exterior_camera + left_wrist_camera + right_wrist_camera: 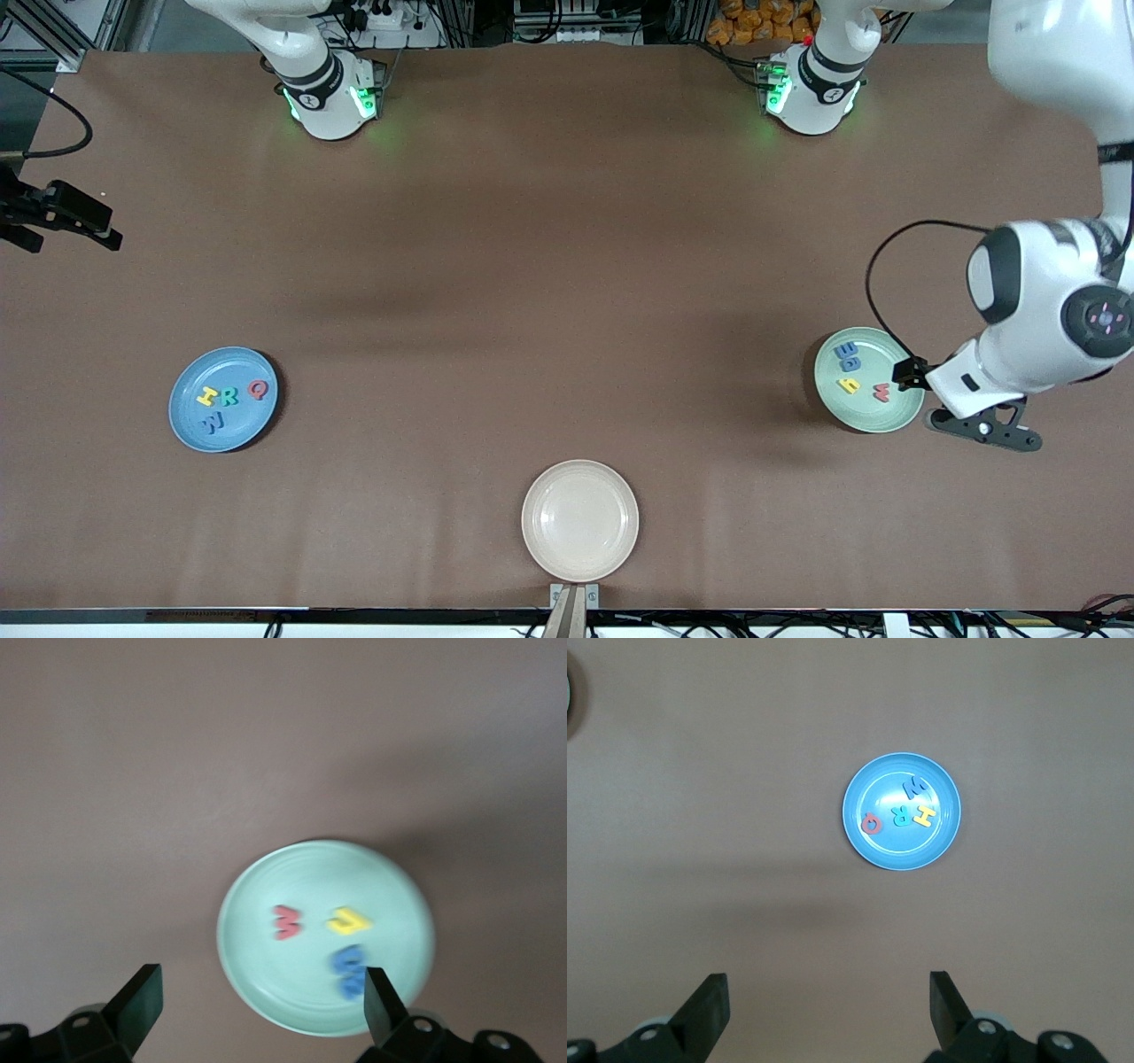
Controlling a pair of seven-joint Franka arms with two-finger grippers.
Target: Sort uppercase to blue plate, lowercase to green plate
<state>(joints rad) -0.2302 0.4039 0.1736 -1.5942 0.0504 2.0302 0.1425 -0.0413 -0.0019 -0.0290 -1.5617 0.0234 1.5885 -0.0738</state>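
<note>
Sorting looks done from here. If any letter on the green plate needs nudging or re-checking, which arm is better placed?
Left. The left gripper hangs open right over the green plate holding the four lowercase letters. The right gripper waits open, high over the table, nearer the blue plate.

Blue lowercase letters (349, 969) blurred, unreadable.

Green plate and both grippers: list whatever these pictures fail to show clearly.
- green plate: in the front view the left arm covers its edge; in the left wrist view the two blue letters blur into one blob.
- left gripper: open; the wrist view's frame edge cuts off its fingers' bases.
- right gripper: open; the front view's frame edge cuts it off.
</note>
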